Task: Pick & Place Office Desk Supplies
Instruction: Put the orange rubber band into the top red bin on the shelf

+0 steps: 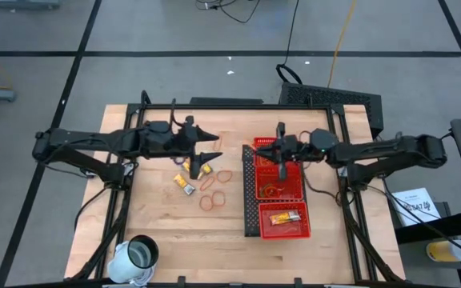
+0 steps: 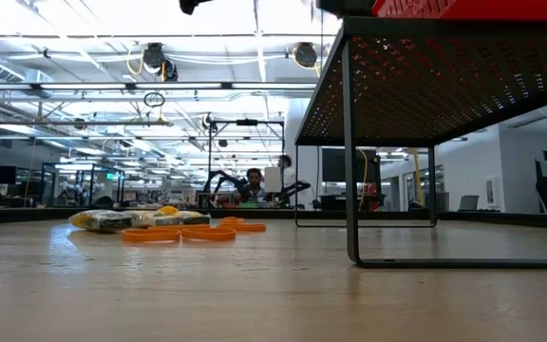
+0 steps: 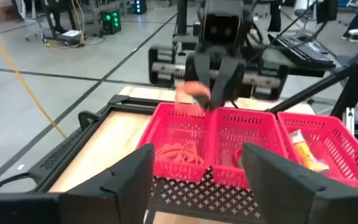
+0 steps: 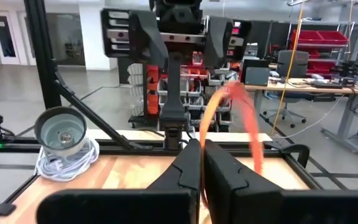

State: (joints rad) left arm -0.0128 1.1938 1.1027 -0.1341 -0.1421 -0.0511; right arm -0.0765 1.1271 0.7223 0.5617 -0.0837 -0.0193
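Observation:
My right gripper point(image 1: 277, 152) hovers over the far compartment of the red mesh tray point(image 1: 293, 234), shut on an orange rubber band point(image 4: 232, 102). In the left wrist view the same gripper point(image 3: 213, 93) shows above the tray with the band point(image 3: 194, 93) beside it. My left gripper point(image 1: 208, 147) stands open in the air left of the tray, with nothing between its fingers point(image 3: 129, 180). Loose rubber bands point(image 1: 214, 188) and yellow packets point(image 1: 186, 184) lie flat on the table under it. The tray holds more bands point(image 1: 274, 190) and a packet point(image 1: 285, 218). My right gripper pinches the rubber band at one spot of its loop point(image 4: 204, 134) between the two shut fingers. The fingers come about level from the table's right side. The rest of the loop arches up and out past the fingertips, lifted clear of the tray.
The tray sits on a black perforated stand point(image 2: 397, 123) right of centre. A white cup point(image 1: 138, 256) with a coiled white cord stands at the near left corner. Bare wood lies along the near edge between cup and tray.

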